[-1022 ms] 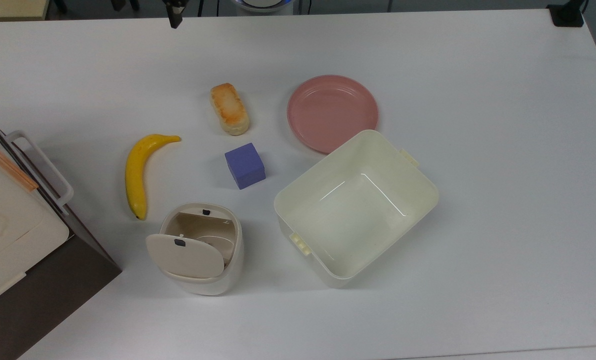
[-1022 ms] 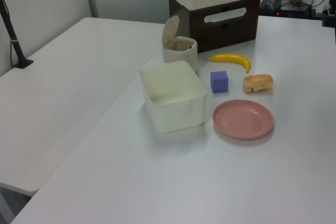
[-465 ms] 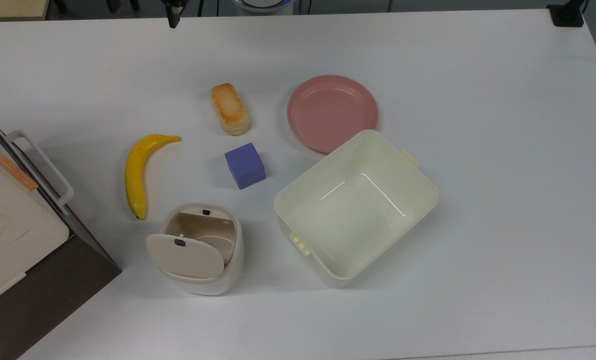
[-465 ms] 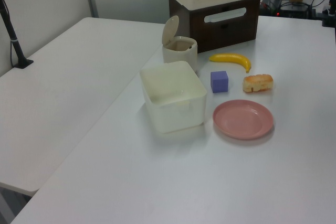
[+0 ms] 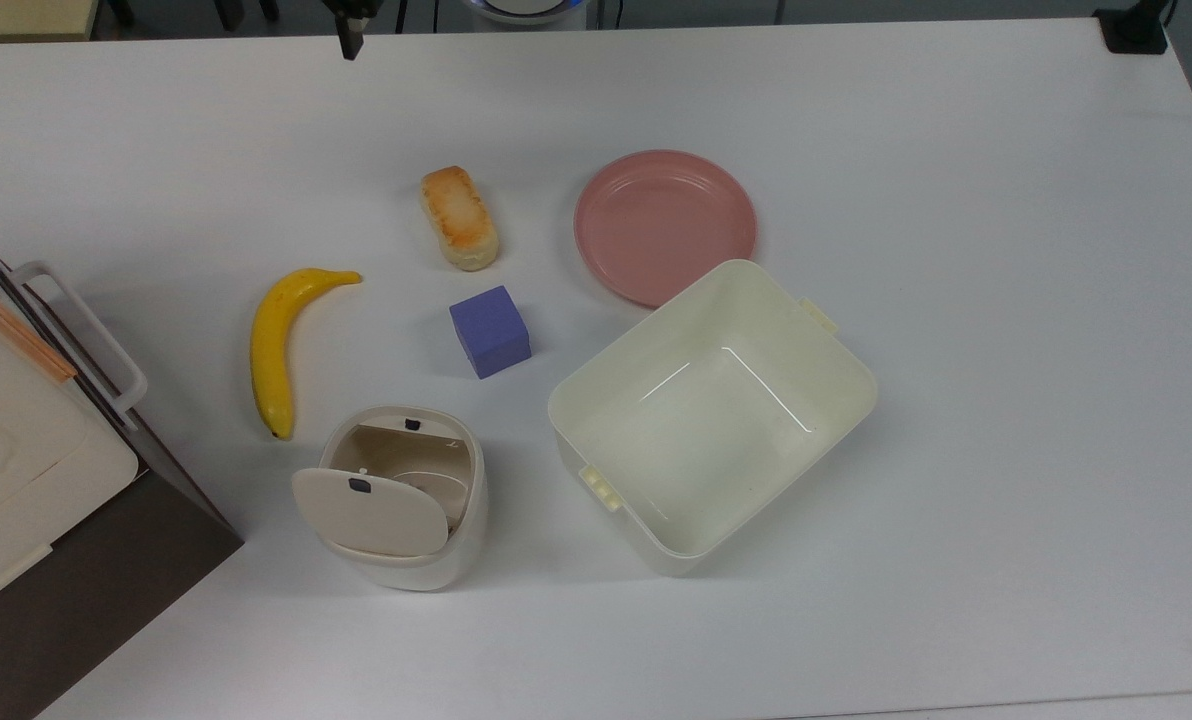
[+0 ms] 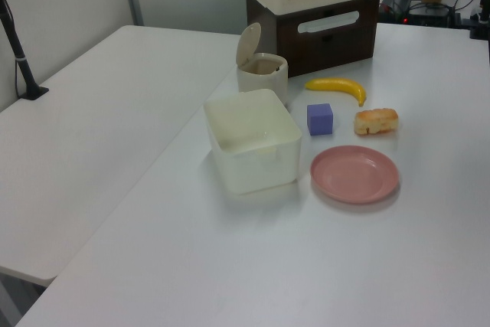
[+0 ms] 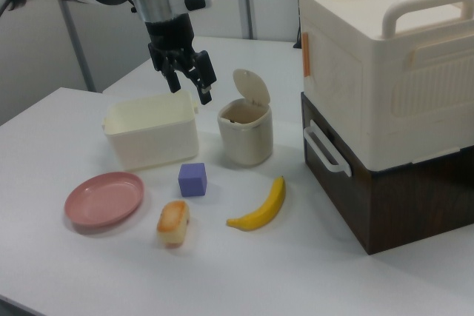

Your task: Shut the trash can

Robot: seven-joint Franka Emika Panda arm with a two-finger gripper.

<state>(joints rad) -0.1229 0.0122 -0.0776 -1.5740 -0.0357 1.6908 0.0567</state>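
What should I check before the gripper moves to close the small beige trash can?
1. Lid of the small cream-beige plastic trash can stands open: ok, it needs closing.
2. Gripper holds nothing, its fingers spread: ok.
3. Gripper is raised above the table and touches nothing: ok.
4. Yellow banana and purple cube lie apart from the can: ok.
5. Large lidless cream tub stands beside the can, with a gap between them: ok.

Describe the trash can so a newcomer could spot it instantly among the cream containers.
Start at the stacked cream-and-brown boxes at the right view's right edge. Just to the right view's left of them stands the trash can, a small rounded cream bin near the banana. Unlike the larger lidless tub beside it, it has a hinged lid, standing up open.
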